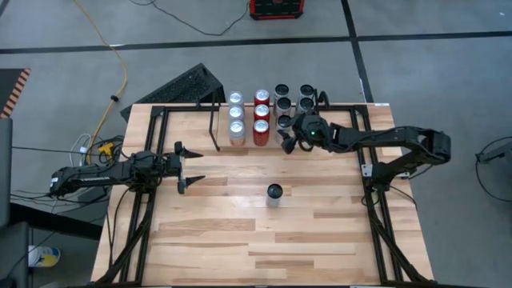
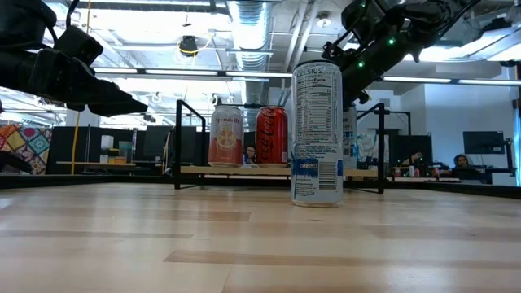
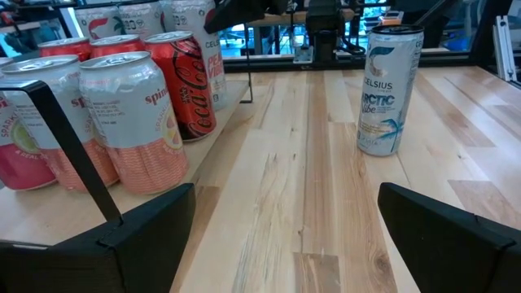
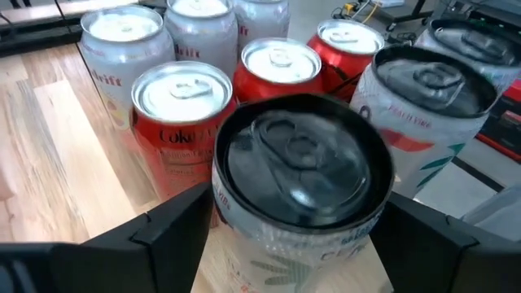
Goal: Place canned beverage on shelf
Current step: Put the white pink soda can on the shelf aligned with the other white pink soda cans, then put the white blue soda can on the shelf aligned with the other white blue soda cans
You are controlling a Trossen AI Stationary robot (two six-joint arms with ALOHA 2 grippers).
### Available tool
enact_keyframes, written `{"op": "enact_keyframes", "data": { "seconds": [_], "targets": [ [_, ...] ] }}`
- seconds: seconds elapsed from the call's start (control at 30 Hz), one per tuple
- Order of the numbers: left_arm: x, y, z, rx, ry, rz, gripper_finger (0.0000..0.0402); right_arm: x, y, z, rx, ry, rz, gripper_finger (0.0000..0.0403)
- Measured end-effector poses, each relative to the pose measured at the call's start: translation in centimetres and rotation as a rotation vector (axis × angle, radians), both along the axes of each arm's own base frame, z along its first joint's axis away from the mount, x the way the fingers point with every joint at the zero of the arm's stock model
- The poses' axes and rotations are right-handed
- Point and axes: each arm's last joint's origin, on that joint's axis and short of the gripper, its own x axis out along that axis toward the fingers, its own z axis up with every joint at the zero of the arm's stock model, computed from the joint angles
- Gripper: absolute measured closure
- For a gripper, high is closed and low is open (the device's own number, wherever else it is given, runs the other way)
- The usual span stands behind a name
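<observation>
The shelf (image 2: 236, 169), a low black-rod rack with a light wood board, stands at the table's far edge and holds upright silver, red and black-topped cans in rows. My right gripper (image 4: 297, 210) is open around the front black-topped can (image 4: 301, 163) (image 1: 285, 122), one finger on each side; the can stands on the board. A white Celsius can (image 1: 274, 192) (image 3: 389, 89) stands upright alone mid-table. My left gripper (image 1: 194, 168) (image 3: 285, 220) waits open at the table's left, pointing level toward that can, well short of it. My right gripper has a finger (image 4: 175, 224) close on each side of the black-topped can's upper wall (image 4: 244, 213); whether they touch it I cannot tell. The fingers slant down from the table's right. The can stands upright on the shelf board.
Red cans (image 4: 281, 69) and silver cans (image 4: 122, 41) crowd one side of the flanked can, more black-topped cans (image 4: 427, 85) the other. Black tubular rails (image 1: 136, 224) run along both table sides. The near half of the wood top (image 1: 264, 248) is bare.
</observation>
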Motion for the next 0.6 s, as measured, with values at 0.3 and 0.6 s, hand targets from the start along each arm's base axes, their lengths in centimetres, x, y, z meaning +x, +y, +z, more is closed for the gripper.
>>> {"op": "enact_keyframes", "data": {
  "seconds": [0.3, 0.6],
  "targets": [
    [0.0, 0.0, 0.0, 0.0, 0.0, 0.0, 0.0028, 0.5, -0.1, 1.9, -0.019, -0.014, 0.009, 0.0069],
    [0.0, 0.0, 0.0, 0.0, 0.0, 0.0, 0.0028, 0.9, -0.4, 5.0, -0.071, 0.041, -0.037, 0.0069]
  ]
}}
